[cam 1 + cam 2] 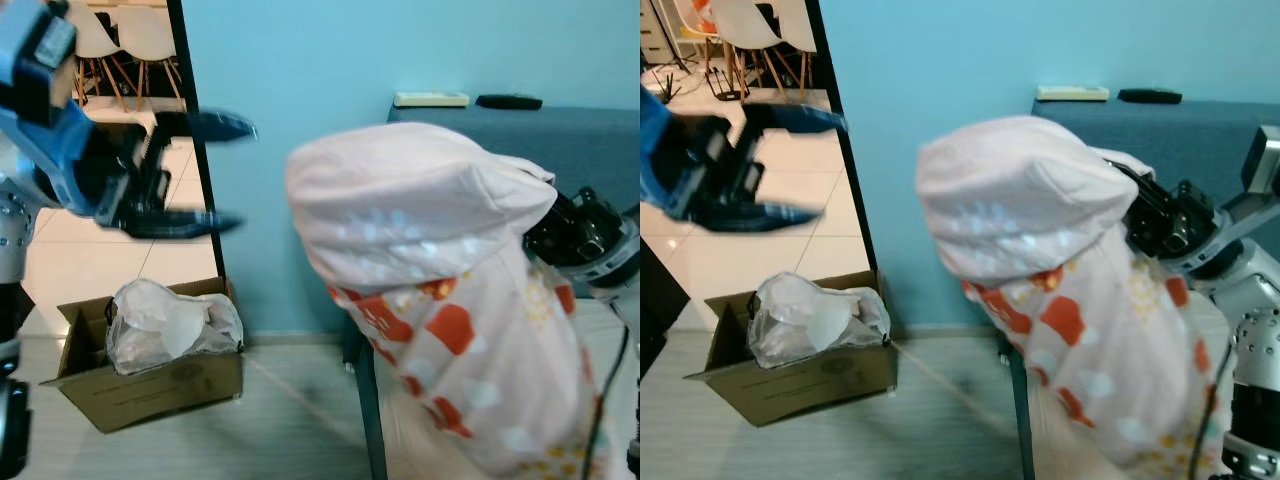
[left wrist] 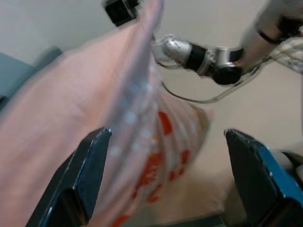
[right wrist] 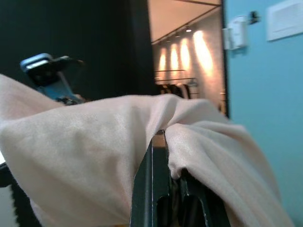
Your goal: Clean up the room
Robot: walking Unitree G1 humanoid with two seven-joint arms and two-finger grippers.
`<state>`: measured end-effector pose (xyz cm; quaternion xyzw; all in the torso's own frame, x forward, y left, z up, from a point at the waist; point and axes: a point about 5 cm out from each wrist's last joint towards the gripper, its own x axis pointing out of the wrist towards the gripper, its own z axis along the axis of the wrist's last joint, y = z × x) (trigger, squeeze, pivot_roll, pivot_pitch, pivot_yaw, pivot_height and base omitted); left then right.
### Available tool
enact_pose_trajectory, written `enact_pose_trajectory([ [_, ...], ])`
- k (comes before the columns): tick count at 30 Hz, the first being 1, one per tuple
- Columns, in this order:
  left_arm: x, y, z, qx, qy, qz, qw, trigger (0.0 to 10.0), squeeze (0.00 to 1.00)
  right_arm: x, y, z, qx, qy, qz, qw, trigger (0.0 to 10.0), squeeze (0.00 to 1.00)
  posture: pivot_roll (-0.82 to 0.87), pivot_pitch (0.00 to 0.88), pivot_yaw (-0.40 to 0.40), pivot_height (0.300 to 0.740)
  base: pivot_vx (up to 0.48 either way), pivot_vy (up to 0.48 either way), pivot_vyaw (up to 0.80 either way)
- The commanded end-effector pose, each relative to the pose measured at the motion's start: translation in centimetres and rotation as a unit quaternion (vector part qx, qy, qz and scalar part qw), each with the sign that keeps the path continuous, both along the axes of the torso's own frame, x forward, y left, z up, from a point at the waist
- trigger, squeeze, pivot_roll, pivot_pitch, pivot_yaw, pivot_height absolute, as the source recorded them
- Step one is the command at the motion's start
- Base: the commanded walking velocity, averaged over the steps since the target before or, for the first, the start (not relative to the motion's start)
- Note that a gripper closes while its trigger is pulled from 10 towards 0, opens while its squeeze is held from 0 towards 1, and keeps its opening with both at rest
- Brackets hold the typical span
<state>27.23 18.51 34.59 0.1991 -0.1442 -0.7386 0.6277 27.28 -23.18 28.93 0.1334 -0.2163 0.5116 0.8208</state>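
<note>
A pale pink pillow [image 1: 430, 270] with white dots and orange-red patches hangs in the air in front of me. My right gripper [image 3: 163, 156] is shut on a fold of its cloth, and the arm reaches in from the right [image 1: 1185, 225]. My left gripper [image 1: 215, 175] is raised at the left, open, its two dark fingers spread and apart from the pillow. In the left wrist view the pillow [image 2: 94, 142] lies between and beyond the open fingers [image 2: 83, 179].
A cardboard box [image 1: 150, 375] with a crumpled plastic bag [image 1: 170, 320] stands on the floor at the lower left. A dark blue sofa or bed back at the right carries two remotes [image 1: 430, 99]. A black door frame [image 1: 200, 160] edges a tiled room with chairs.
</note>
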Motion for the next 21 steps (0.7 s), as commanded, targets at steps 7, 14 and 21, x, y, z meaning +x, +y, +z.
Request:
enact_pose_trajectory([
  [7,1.1,-1.5,-1.4,0.118,-0.054,0.012,0.991,10.0,1.00,-1.0,1.9,1.9,-0.010,-0.052,0.065,0.997,10.0,0.00,-0.04,0.000,-0.034,0.740,0.000,0.000,0.00],
  [14,2.3,-1.9,2.7,0.119,-0.148,0.038,0.981,10.0,1.00,-1.1,3.9,2.4,-0.011,-0.067,0.112,0.991,10.0,0.00,-0.05,0.000,-0.027,0.740,0.000,0.000,0.00],
  [21,2.2,-1.2,4.3,0.126,-0.170,0.050,0.976,10.0,1.00,-1.2,5.2,2.3,-0.015,-0.066,0.136,0.988,10.0,0.00,-0.04,0.000,-0.024,0.740,0.000,0.000,0.00],
])
